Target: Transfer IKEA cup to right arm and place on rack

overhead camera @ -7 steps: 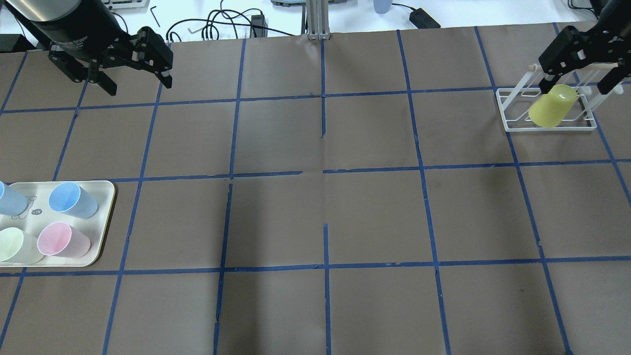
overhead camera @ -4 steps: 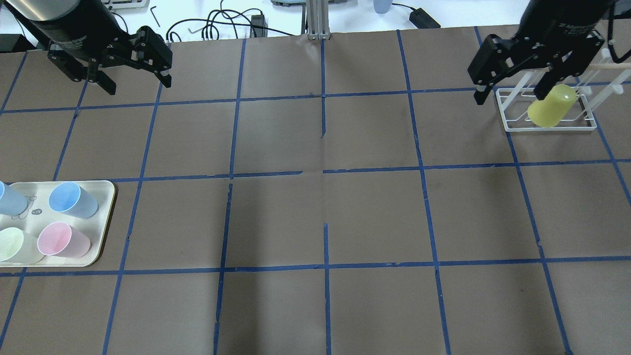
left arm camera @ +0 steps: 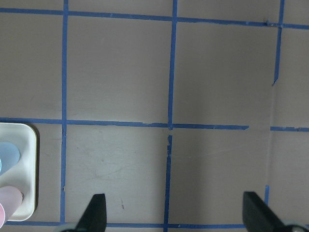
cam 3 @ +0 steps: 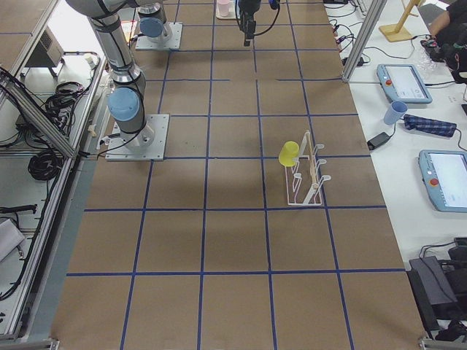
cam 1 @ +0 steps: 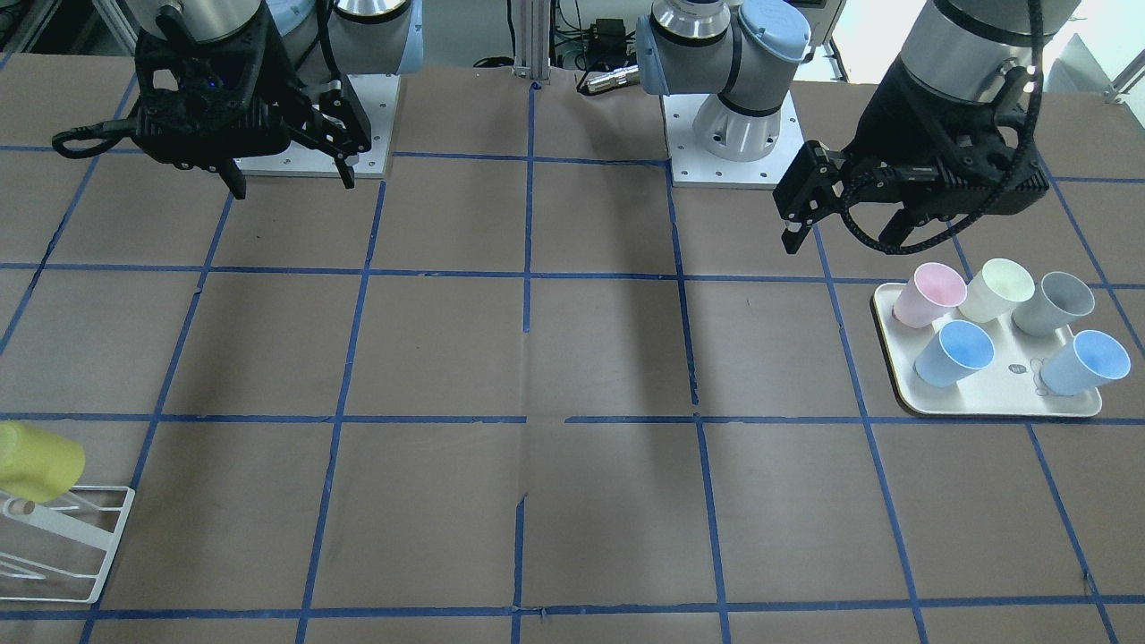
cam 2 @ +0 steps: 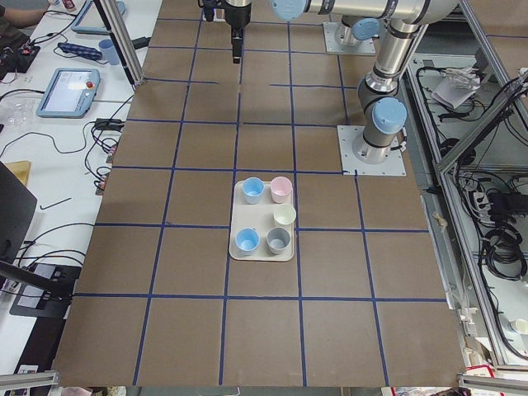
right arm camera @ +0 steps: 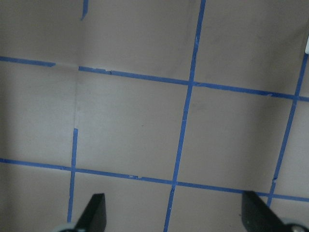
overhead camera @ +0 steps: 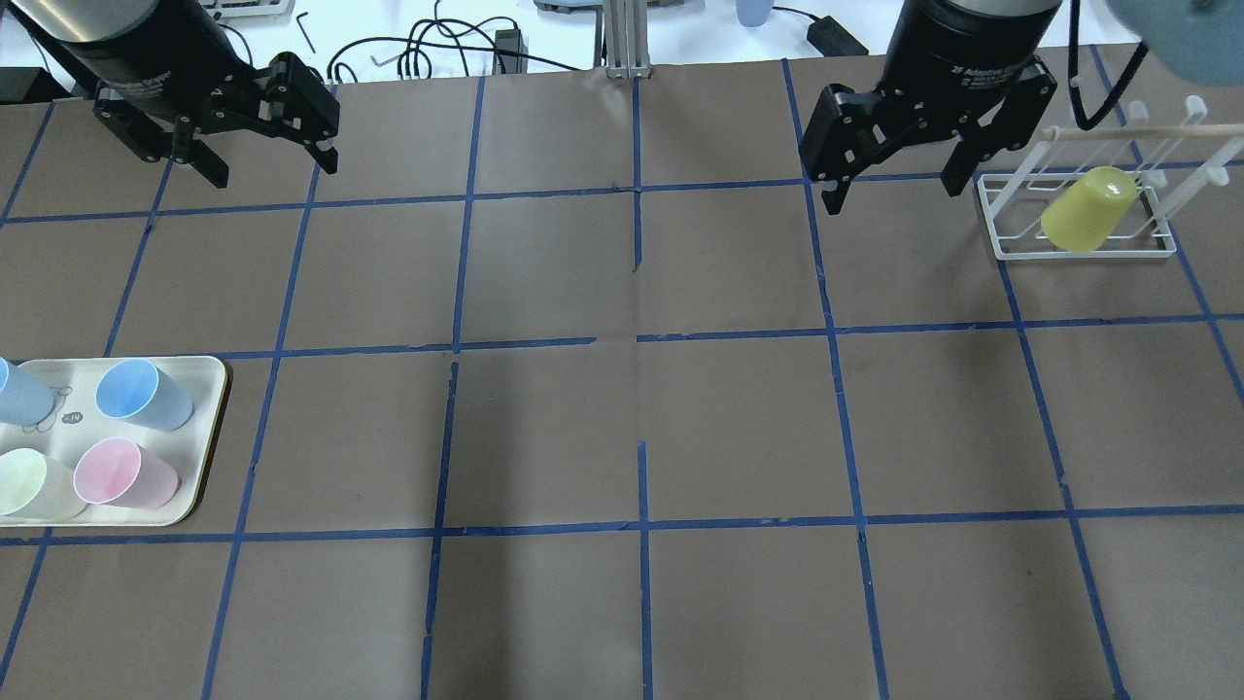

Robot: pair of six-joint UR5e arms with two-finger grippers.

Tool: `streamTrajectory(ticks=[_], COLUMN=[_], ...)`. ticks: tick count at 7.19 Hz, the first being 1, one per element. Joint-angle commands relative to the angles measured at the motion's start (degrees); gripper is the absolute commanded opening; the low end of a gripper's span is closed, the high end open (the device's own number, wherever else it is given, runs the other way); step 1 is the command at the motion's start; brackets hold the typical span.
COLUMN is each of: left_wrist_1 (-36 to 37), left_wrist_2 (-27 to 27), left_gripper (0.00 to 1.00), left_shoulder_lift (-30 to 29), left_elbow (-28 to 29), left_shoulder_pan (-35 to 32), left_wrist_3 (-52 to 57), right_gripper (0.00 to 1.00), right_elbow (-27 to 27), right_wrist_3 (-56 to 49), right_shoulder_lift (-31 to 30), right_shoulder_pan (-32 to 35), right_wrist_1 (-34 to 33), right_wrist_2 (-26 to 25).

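Observation:
The yellow IKEA cup (overhead camera: 1088, 209) hangs tilted, mouth down, on a peg of the white wire rack (overhead camera: 1011, 250) at the far right. It also shows in the front-facing view (cam 1: 36, 461) and the exterior right view (cam 3: 289, 153). My right gripper (overhead camera: 891, 192) is open and empty, up in the air to the left of the rack and apart from it. Its wrist view (right arm camera: 175, 215) shows only bare table between the fingers. My left gripper (overhead camera: 274, 173) is open and empty over the far left of the table. Its wrist view (left arm camera: 176, 215) shows nothing between the fingers.
A cream tray (overhead camera: 209, 389) at the left edge holds a blue cup (overhead camera: 141, 392), a pink cup (overhead camera: 121, 472), a pale cream cup (overhead camera: 29, 483) and others. Cables and a power brick lie beyond the table's far edge.
My right gripper has drawn back from the rack, moving left and away from the yellow cup. The cup stays hanging on the rack. The left arm has not moved.

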Motion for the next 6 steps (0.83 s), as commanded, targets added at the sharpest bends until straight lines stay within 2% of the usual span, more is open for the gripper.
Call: streamTrajectory(ticks=[1,6], left_wrist_1=[0.0,0.0], left_wrist_2=[0.0,0.1], left_gripper=[1.00,1.00], left_shoulder_lift=[0.0,0.0], left_elbow=[0.0,0.0], left_shoulder_pan=[0.1,0.1], left_wrist_3=[0.1,0.2], right_gripper=[1.00,1.00], right_elbow=[0.3,0.3], right_wrist_3=[0.2,0.4], right_shoulder_lift=[0.0,0.0], right_shoulder_pan=[0.2,0.2], right_wrist_1=[-2.5,-2.9], right_wrist_2=[-0.1,-0.1])
